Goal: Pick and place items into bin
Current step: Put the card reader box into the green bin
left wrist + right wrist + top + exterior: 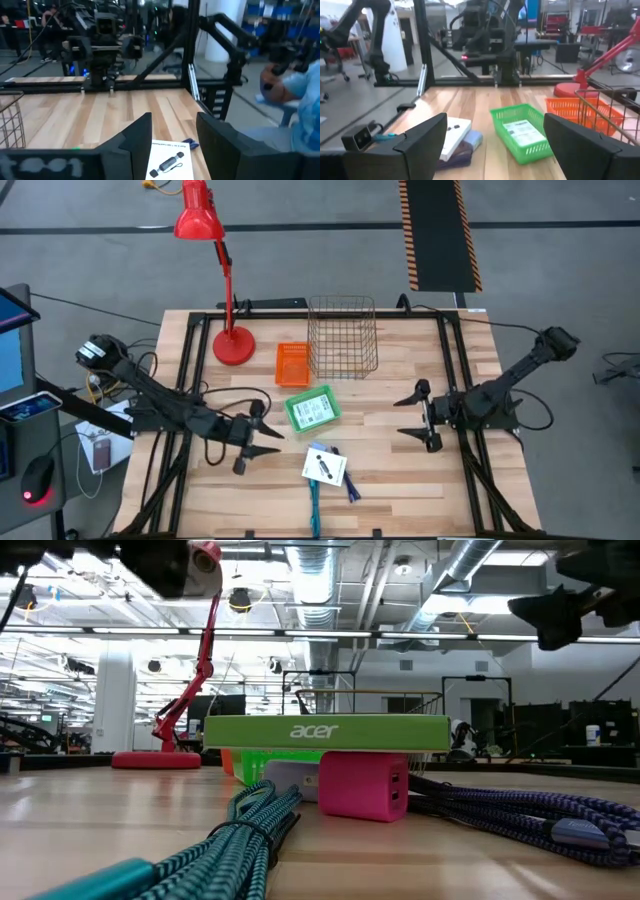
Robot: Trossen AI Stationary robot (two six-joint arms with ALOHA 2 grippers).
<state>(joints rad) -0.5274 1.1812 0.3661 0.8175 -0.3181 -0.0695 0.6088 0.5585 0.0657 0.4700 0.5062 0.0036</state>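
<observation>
A white card pack with dark print [325, 467] lies near the table's front middle, on top of small blocks. The low view shows one of them, a pink block [365, 785]. A teal cable [315, 505] and a purple cable [351, 486] lie beside the pack. A green tray [311, 409] holds another printed card. My left gripper [262, 438] hovers open just left of the pack, pointing level toward it [170, 160]. My right gripper [415, 415] stands wide open at the right, with the pack [456, 131] and the green tray [520, 131] ahead of it.
A wire basket [343, 337] stands at the far middle with an orange tray [292, 364] to its left. A red desk lamp [232, 345] stands at the far left. A black frame [450, 360] borders the table. The green tray and the card pack lie between the two grippers.
</observation>
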